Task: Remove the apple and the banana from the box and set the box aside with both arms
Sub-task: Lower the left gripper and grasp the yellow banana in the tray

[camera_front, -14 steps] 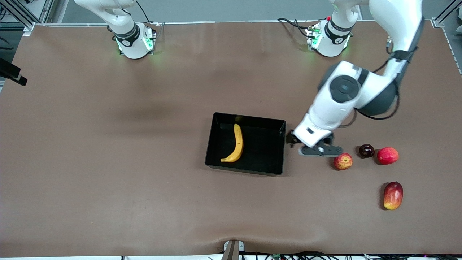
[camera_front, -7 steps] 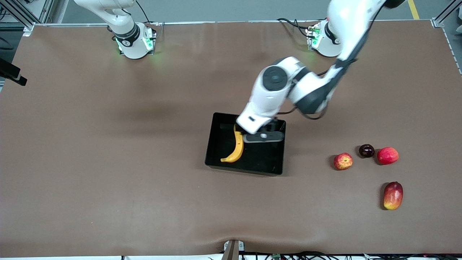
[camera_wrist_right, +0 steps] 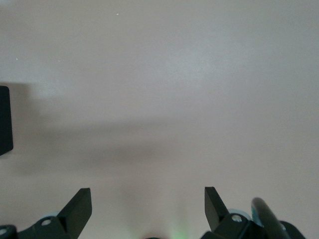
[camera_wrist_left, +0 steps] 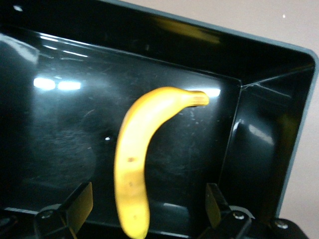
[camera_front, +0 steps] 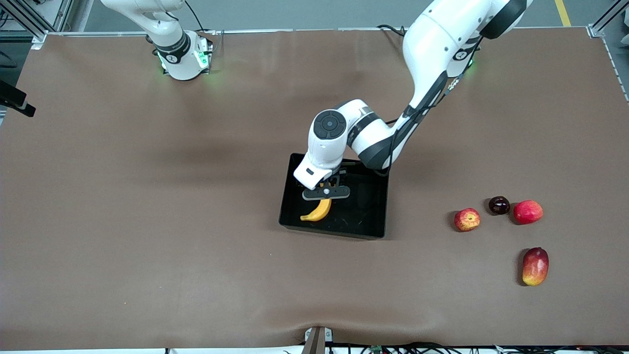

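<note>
The yellow banana (camera_front: pixel 319 211) lies in the black box (camera_front: pixel 361 216) at mid table. My left gripper (camera_front: pixel 326 192) hangs over the banana inside the box and covers its upper half. In the left wrist view my left gripper (camera_wrist_left: pixel 147 199) is open, with one finger on each side of the banana (camera_wrist_left: pixel 137 144) and not touching it; the box wall (camera_wrist_left: pixel 259 144) rises beside it. The red apple with yellowish streaks (camera_front: pixel 467 219) sits on the table toward the left arm's end. My right gripper (camera_wrist_right: pixel 147 199) is open and empty over bare table; its arm waits.
A small dark round fruit (camera_front: pixel 499 205) and a second red round fruit (camera_front: pixel 528 212) sit beside the apple. A red-yellow mango (camera_front: pixel 535 266) lies nearer the front camera than these. A black object (camera_wrist_right: pixel 4 119) shows at the edge of the right wrist view.
My left arm has swung from beside the apple across the table to the box and now sits low over the banana. The fruits and the box have not moved.
</note>
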`<state>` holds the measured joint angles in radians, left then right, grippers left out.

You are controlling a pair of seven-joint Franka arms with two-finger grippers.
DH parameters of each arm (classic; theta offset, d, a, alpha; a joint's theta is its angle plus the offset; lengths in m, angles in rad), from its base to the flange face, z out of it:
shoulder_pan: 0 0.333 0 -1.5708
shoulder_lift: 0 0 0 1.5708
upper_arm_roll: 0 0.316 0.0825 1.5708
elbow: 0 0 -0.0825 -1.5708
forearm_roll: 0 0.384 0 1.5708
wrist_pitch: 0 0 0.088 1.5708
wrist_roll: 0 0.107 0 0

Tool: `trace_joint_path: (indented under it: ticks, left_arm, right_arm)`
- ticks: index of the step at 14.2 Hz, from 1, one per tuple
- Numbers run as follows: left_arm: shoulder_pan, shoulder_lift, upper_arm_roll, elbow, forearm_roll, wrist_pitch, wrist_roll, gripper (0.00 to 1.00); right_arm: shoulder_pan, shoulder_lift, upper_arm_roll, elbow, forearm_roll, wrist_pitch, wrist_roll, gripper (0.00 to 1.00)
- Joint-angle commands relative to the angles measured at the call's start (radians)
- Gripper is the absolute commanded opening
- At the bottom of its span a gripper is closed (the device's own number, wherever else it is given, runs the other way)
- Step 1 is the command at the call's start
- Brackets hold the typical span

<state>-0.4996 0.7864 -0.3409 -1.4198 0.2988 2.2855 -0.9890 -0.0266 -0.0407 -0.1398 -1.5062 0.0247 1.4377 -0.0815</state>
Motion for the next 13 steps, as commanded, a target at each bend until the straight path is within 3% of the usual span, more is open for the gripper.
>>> trace_joint_path:
  ticks: [1, 3, 9, 13]
  left_arm:
    - [-0.048, 0.043, 0.051, 0.030, 0.048, 0.055, -0.014, 1.00]
    - [-0.079, 0.066, 0.098, 0.032, 0.072, 0.068, 0.032, 1.00]
    - [-0.080, 0.129, 0.108, 0.032, 0.077, 0.180, 0.093, 0.99]
    - [-0.082, 0.142, 0.108, 0.030, 0.074, 0.180, 0.076, 0.24]
  right_arm:
    - [-0.016, 0.004, 0.006, 0.007, 0.014, 0.001, 0.008, 1.00]
    - [-0.015, 0.024, 0.006, 0.009, 0.014, 0.007, 0.005, 1.00]
    - [-0.003, 0.062, 0.009, 0.009, 0.001, 0.050, -0.003, 1.00]
    - [-0.018, 0.096, 0.008, 0.009, 0.004, 0.084, -0.006, 1.00]
